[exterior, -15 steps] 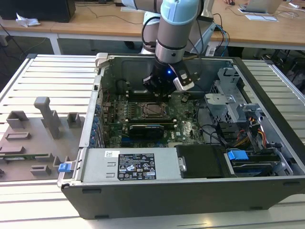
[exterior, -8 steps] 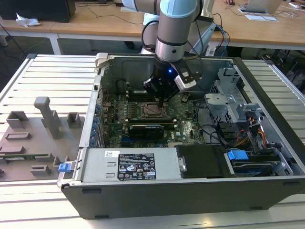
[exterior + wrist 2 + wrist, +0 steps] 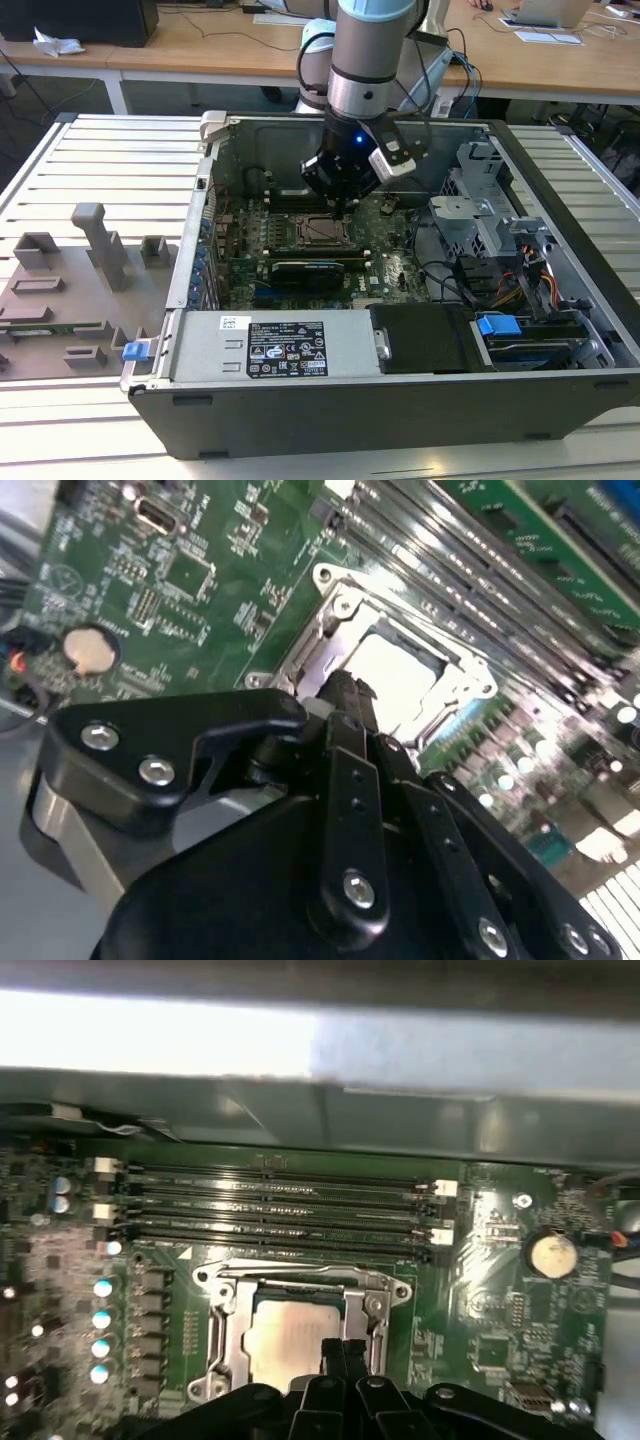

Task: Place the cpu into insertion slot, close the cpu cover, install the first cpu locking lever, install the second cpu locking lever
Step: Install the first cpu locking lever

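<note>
The cpu (image 3: 290,1340), a pale silver square, lies in the insertion slot (image 3: 322,230) on the green motherboard. The cpu cover (image 3: 232,1332), a silver frame, lies flat around the chip and leaves its top showing through the cut-out. In the second wrist view the cpu (image 3: 400,670) and the cpu cover (image 3: 322,648) sit just beyond my fingertips. My gripper (image 3: 344,1352) is shut with nothing between its fingers, its tips low over the chip's edge at one side of the frame. The exterior view has the gripper (image 3: 345,200) just above the socket.
The motherboard lies inside an open computer case (image 3: 200,250) with raised walls all round. Long memory slots (image 3: 270,1205) run beside the socket. A coin battery (image 3: 552,1253), cables and drive cages (image 3: 480,220) stand nearby. Grey fixtures (image 3: 100,245) sit on the slatted table outside.
</note>
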Tool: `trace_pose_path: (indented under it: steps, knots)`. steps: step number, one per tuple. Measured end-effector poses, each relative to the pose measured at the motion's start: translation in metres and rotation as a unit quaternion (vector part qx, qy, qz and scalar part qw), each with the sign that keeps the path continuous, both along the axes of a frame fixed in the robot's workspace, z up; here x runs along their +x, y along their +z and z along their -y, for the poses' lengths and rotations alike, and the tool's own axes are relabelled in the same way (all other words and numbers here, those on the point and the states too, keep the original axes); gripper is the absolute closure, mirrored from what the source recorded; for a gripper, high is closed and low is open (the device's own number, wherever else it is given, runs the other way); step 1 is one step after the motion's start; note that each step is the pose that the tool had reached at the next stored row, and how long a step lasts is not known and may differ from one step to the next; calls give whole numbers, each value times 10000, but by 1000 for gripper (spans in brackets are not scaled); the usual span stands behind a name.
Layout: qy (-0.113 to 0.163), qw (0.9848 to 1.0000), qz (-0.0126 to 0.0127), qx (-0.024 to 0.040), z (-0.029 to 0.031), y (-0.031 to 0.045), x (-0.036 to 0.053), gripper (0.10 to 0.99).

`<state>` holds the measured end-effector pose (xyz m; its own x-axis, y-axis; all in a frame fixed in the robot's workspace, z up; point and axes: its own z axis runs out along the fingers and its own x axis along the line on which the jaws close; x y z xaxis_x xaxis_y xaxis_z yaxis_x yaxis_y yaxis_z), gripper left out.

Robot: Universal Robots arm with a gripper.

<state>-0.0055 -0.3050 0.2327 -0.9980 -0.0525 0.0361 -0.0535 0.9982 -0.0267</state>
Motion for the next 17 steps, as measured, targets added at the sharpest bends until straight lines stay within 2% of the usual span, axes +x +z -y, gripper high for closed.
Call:
trace_pose_path:
  steps: [5, 7, 17]
  knots:
    - [0, 10000, 0, 0, 0, 212, 0, 980]
    - [0, 10000, 0, -1, 0, 248, 0, 980]
    - [1, 10000, 0, 0, 0, 251, 0, 980]
